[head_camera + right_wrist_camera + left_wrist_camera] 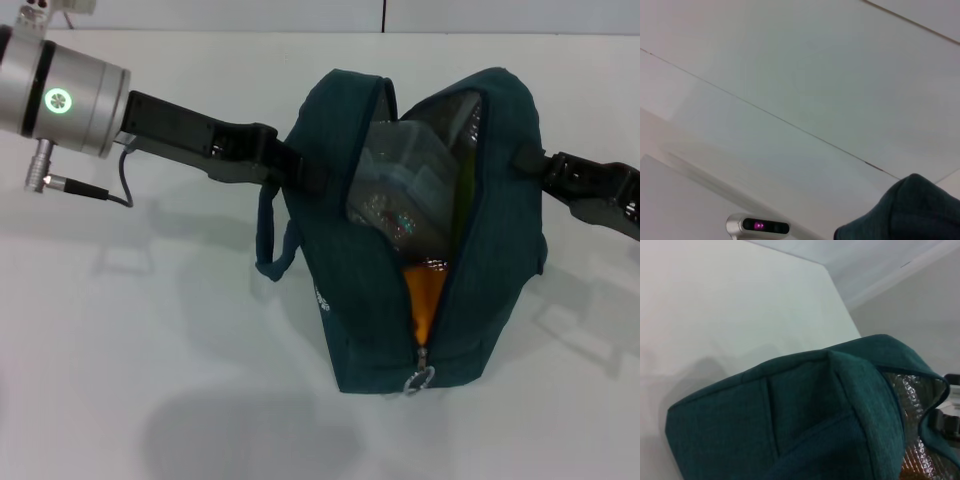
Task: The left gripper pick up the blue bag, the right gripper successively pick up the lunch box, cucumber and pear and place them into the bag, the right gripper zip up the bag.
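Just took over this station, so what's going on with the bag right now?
The blue bag stands on the white table, its zipper open along the top. The left end effector is at the bag's left side by the rim, the right end effector at its right side. Inside show the lunch box, a green strip of the cucumber and something orange, probably the pear. The zipper pull sits at the near, low end, so zipping is not yet done.

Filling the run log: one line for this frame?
bag: upright, unzipped | inside: lunch box, cucumber, pear | left gripper: at bag's left side | right gripper: at right side | zip pull: at bottom
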Robot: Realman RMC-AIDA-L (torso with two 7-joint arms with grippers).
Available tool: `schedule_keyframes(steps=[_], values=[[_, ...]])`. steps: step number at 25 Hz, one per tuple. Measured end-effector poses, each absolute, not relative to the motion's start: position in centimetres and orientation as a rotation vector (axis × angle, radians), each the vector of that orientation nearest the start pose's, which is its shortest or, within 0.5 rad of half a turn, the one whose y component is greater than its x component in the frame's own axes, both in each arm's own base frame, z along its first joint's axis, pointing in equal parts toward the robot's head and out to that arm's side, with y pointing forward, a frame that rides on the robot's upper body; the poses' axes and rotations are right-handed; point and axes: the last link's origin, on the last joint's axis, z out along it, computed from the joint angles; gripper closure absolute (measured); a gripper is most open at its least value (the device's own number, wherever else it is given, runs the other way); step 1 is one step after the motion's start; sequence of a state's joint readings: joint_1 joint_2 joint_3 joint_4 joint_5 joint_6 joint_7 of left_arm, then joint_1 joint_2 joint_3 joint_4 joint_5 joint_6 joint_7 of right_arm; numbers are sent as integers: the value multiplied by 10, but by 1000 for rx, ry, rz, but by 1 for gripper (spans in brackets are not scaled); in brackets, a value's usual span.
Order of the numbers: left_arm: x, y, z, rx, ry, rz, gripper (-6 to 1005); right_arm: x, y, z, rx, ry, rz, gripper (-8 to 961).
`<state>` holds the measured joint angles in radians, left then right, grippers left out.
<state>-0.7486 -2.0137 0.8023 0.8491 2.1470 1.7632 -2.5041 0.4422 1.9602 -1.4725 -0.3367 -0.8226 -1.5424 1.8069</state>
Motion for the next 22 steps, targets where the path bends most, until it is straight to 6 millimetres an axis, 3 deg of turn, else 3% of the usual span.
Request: schedule_keyframes(steps=[11,17,22], values=[[-178,366,31,-2728,-1703,-403,944,259,308,7,-2241,1527,1546,905],[-178,366,31,-2729,-1701,-403,944,264,305,12,-2226,1505,1557,747],[-177,366,31,-2731,-1702,-405,943,270,297,28,-2248,1383,1583,461]])
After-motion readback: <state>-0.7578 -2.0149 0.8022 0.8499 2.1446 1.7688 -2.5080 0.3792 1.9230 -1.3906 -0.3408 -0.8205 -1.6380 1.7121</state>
